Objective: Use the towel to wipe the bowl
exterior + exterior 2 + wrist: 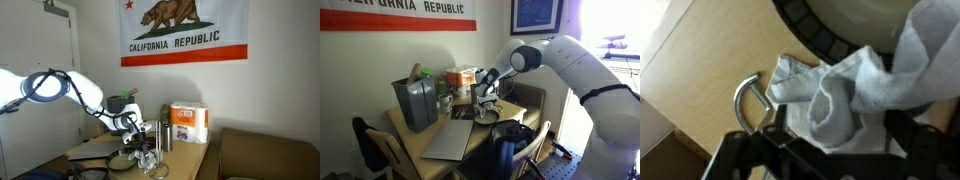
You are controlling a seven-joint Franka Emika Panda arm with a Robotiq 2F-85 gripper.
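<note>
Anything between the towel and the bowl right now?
Nothing visible. In the wrist view the towel, under the open gripper, already reaches the rim of the bowl. A metal loop lies off to the side, not in the path.

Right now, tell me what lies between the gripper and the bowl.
The white towel, bunched under the gripper, fills that stretch to the bowl, seen in the wrist view.
</note>
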